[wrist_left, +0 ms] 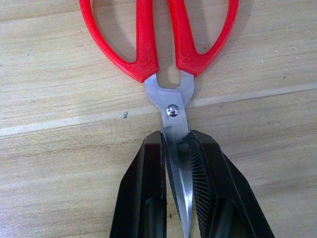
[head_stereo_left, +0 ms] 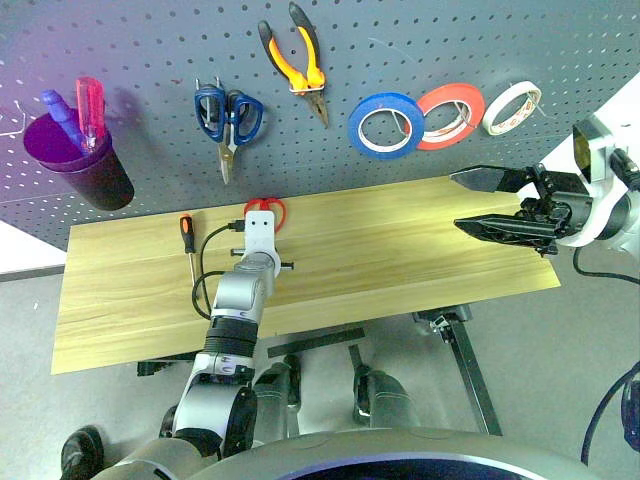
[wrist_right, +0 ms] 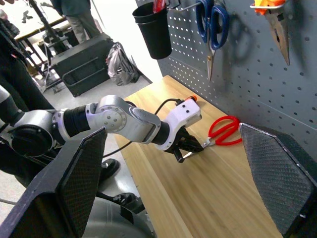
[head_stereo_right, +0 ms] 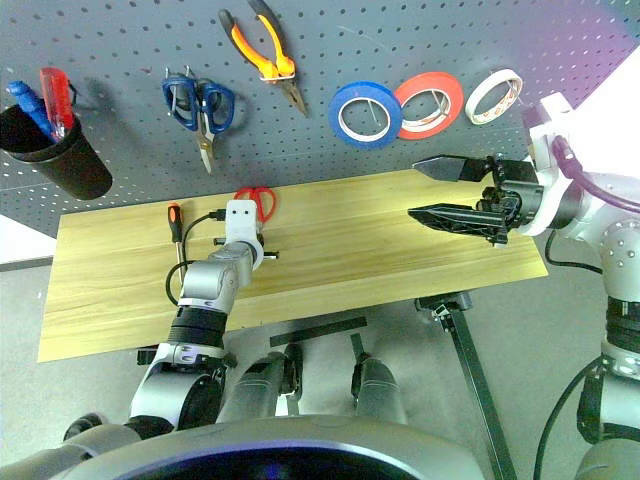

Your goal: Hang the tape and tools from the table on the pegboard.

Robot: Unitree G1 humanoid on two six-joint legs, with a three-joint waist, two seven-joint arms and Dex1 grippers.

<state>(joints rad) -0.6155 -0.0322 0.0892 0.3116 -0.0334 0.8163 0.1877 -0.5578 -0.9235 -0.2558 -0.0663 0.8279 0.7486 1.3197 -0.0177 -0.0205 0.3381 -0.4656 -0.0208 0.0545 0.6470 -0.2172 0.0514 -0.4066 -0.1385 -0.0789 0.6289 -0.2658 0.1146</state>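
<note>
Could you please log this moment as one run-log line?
left claw: shut on red-handled steel scissors | right claw: open | scissors: flat on light wooden table

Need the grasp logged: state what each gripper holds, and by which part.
Left gripper is shut on the red-handled scissors, by the blades. Right gripper is open, empty.

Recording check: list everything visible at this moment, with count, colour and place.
pegboard: one, dark grey, behind table
table: one, light wood
red scissors: one, on table, blades in left gripper
screwdriver: one, black-orange handle, on table
blue scissors: one, hanging on pegboard
pliers: one, orange-yellow, hanging
tape rolls: blue, red-orange, white, hanging
cup: one, dark, on pegboard, holding blue and red items
left gripper: shut on scissors
right gripper: open, above table
</note>
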